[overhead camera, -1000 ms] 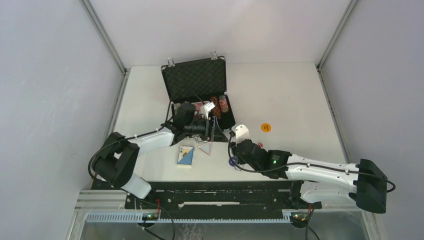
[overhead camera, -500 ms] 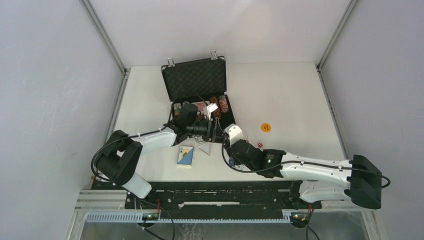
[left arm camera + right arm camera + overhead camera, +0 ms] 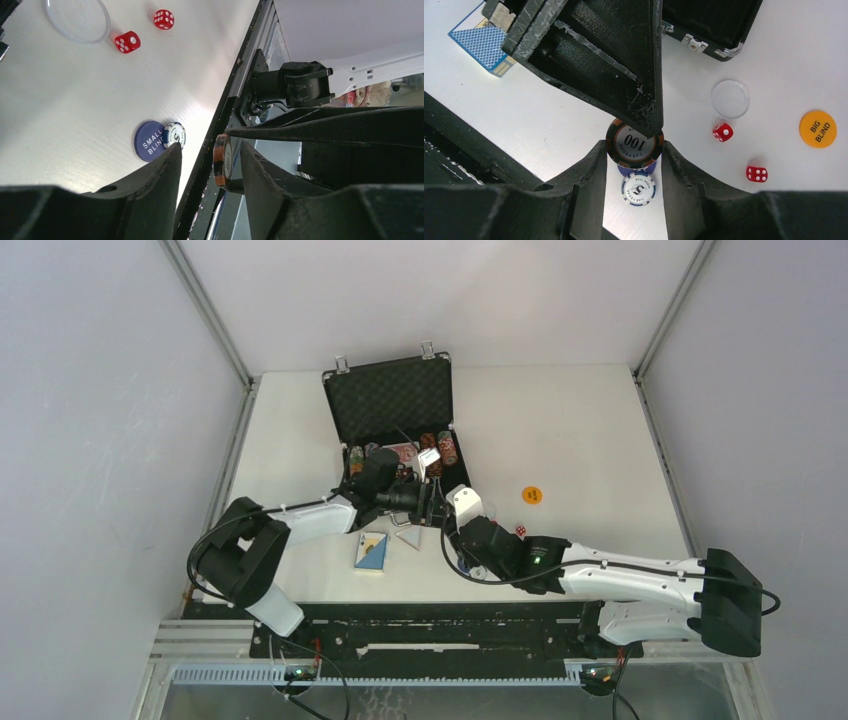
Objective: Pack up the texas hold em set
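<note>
The black briefcase (image 3: 390, 400) lies open at the back, with striped chips (image 3: 440, 447) in its tray. My right gripper (image 3: 634, 147) is shut on an orange-and-black "100" chip (image 3: 634, 143), gripping it by its rim well above the table. My left gripper (image 3: 210, 150) is open, and the same chip (image 3: 222, 161) stands edge-on between its fingers, close to the right-hand one. The two grippers meet in front of the case (image 3: 445, 515). Below the held chip, a white-and-blue chip (image 3: 638, 189) lies on the blue Small Blind disc (image 3: 147, 142).
A blue card deck (image 3: 371, 551) lies left of the grippers. Two red dice (image 3: 723, 132) (image 3: 756, 173), a clear round disc (image 3: 730, 99) and the orange Big Blind disc (image 3: 532, 495) lie to the right. The table's near edge (image 3: 220, 115) is close by.
My right gripper has moved slightly left with the chip, closer to my left gripper. The left gripper has shifted slightly toward it, so the chip now sits between its fingers.
</note>
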`<state>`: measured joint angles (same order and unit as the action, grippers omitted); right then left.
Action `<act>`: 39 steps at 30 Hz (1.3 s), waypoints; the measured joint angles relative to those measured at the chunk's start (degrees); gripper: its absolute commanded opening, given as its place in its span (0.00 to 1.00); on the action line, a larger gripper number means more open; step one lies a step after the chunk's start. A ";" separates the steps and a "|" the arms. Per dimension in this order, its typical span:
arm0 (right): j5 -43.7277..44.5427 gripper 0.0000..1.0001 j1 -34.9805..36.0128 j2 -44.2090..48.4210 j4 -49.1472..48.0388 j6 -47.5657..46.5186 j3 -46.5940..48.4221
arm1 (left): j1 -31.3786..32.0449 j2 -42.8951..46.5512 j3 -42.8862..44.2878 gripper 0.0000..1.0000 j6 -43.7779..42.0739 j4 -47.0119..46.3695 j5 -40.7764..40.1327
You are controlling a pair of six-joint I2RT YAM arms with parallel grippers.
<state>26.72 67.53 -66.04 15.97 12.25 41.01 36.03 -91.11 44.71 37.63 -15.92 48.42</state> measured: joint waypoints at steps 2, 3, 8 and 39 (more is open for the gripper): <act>0.15 0.36 0.00 0.00 0.02 -0.11 0.00 | 0.02 0.00 0.00 0.48 0.00 -0.31 0.28; 0.20 0.36 0.00 -0.04 0.02 -0.20 0.00 | 0.07 0.00 0.00 0.48 0.17 -0.48 0.42; 0.52 0.36 0.00 -0.72 0.04 -0.31 0.44 | 0.20 0.00 0.00 0.46 1.29 -0.81 0.94; 1.49 0.36 -2.64 -0.90 0.07 -1.75 0.79 | 0.22 -0.04 0.00 0.24 1.49 -1.57 2.56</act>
<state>28.21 64.88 -66.94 16.03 10.50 41.80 36.25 -91.15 44.71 39.11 -17.50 50.98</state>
